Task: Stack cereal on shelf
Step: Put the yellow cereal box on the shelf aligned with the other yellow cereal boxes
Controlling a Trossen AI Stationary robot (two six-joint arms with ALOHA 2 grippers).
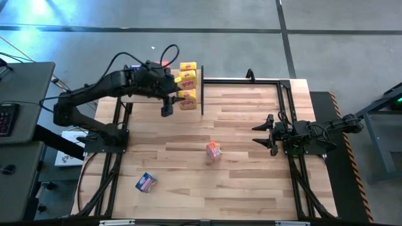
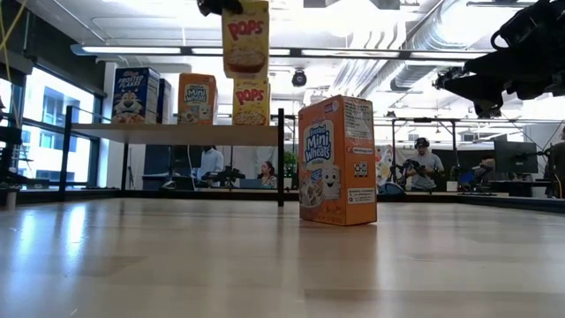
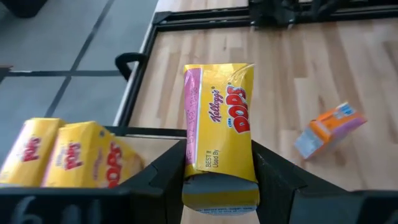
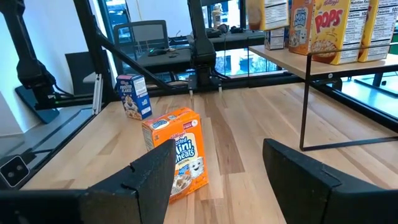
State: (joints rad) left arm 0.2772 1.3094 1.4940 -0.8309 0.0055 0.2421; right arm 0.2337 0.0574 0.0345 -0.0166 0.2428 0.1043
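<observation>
Yellow box (image 3: 219, 134) between left arm's clamped fingers (image 3: 163, 171)

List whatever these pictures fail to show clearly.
- High view: shelf board, hidden behind the left gripper and yellow boxes.
- Low view: left gripper holding the yellow Pops box, cut off by the top edge.
- High view: blue box print, too small.

Yellow cereal box (image 3: 221, 130) raised above shelf (image 2: 190, 133), orange box (image 1: 214, 150) and blue box (image 1: 146, 182) on tabletop
</observation>
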